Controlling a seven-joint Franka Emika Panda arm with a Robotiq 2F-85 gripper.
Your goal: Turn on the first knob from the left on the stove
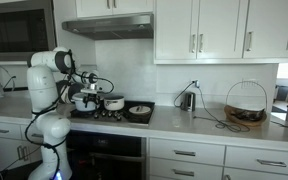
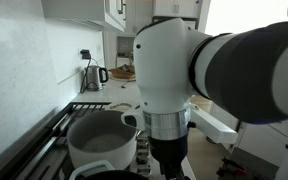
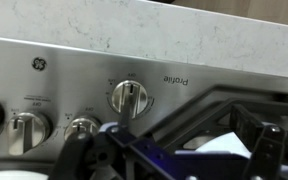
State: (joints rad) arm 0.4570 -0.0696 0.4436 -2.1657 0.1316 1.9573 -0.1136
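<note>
The stove (image 1: 112, 115) is a black cooktop with pots on it. Its steel front panel (image 3: 74, 70) fills the wrist view, which stands upside down. A round silver knob (image 3: 129, 97) sits in the middle of the panel, and more knobs (image 3: 29, 128) lie to its left in the picture. My gripper (image 3: 174, 160) hovers just in front of the panel with its dark fingers spread wide on either side of a burner grate. It touches no knob. In an exterior view the gripper (image 1: 92, 92) hangs over the stove's front.
A pale blue pot (image 2: 104, 145) with a dark inside and a white pot (image 1: 114, 103) stand on the burners. A kettle (image 1: 187, 100) and a brown basket (image 1: 246, 105) stand on the counter. A grey range hood (image 1: 109, 26) hangs above.
</note>
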